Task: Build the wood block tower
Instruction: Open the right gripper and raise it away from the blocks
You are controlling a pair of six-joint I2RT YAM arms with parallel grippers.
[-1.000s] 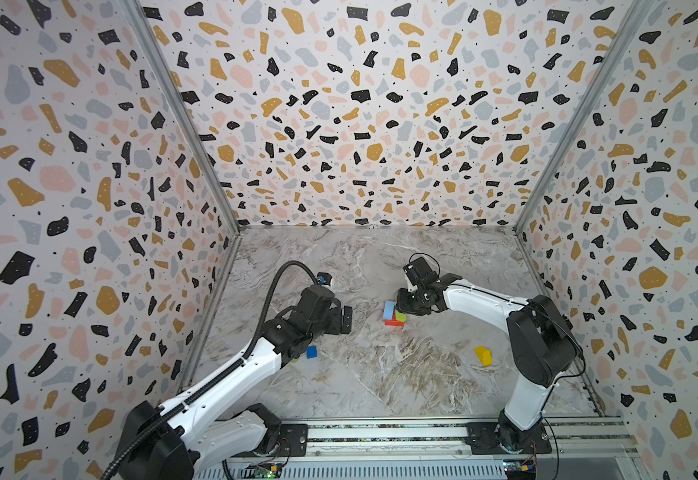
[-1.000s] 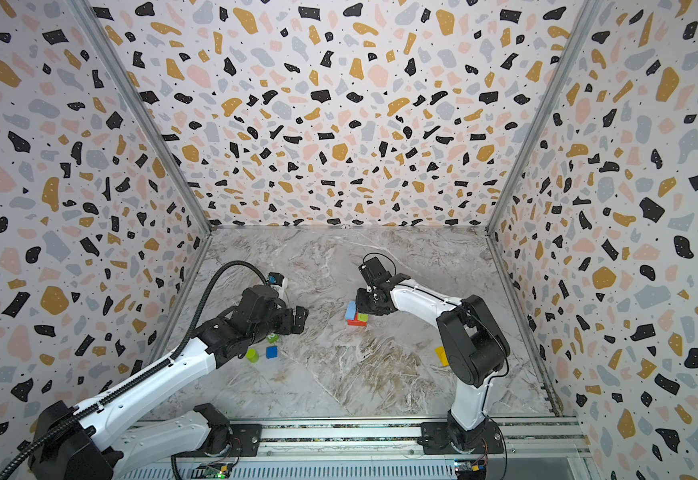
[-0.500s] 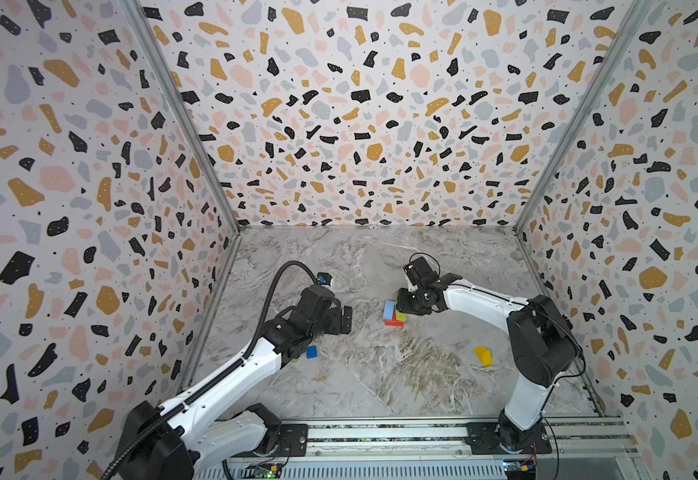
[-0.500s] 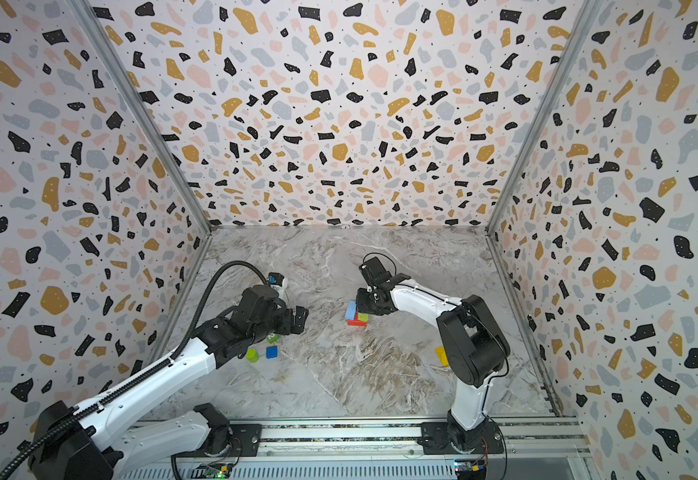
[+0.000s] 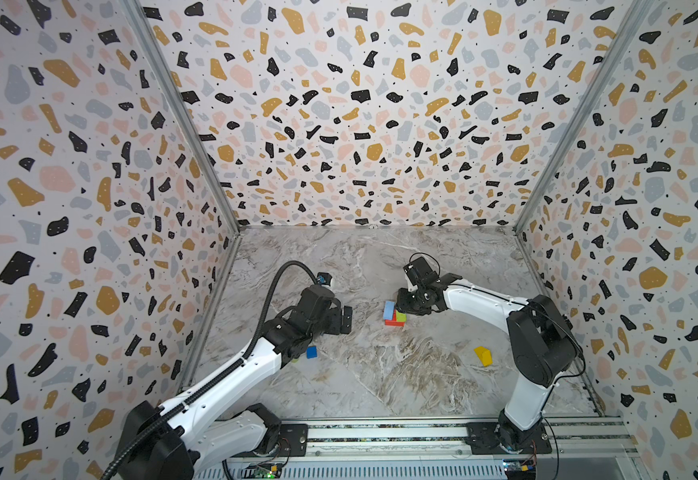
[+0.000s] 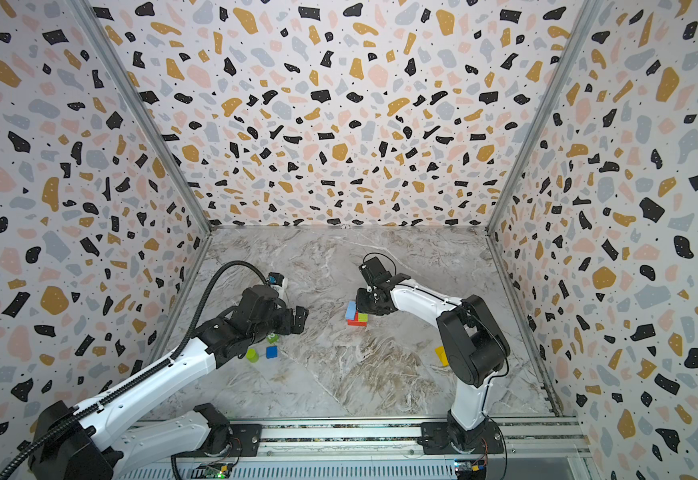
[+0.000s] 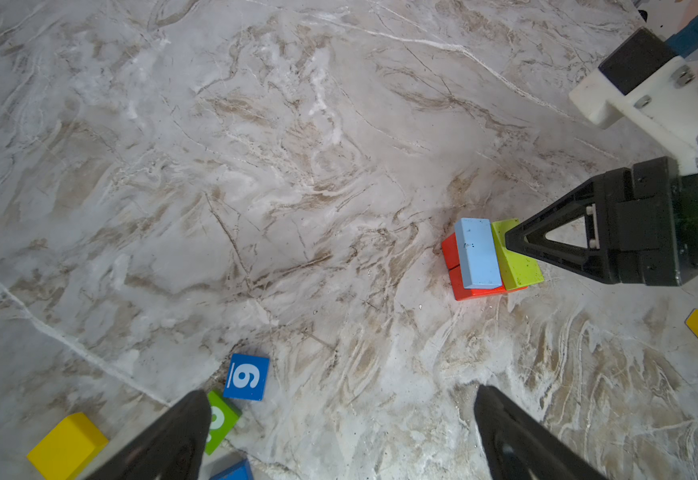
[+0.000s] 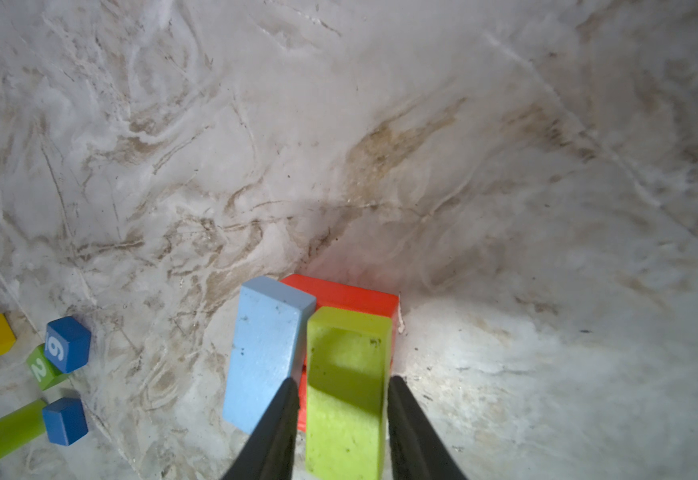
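Low, right end effector (image 8: 341,409) astride lime bar (image 8: 345,390)

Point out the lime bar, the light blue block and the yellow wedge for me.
lime bar (image 8: 345,399): right wrist view, its top face between the gripper tips.
light blue block (image 8: 266,353): right wrist view, middle of its top face.
yellow wedge (image 5: 483,355): a top view, its sloped face.

I see a marble-patterned floor (image 5: 380,374) under everything, terrazzo-speckled walls (image 5: 360,124) on three sides, and a metal rail (image 5: 380,436) along the near edge.
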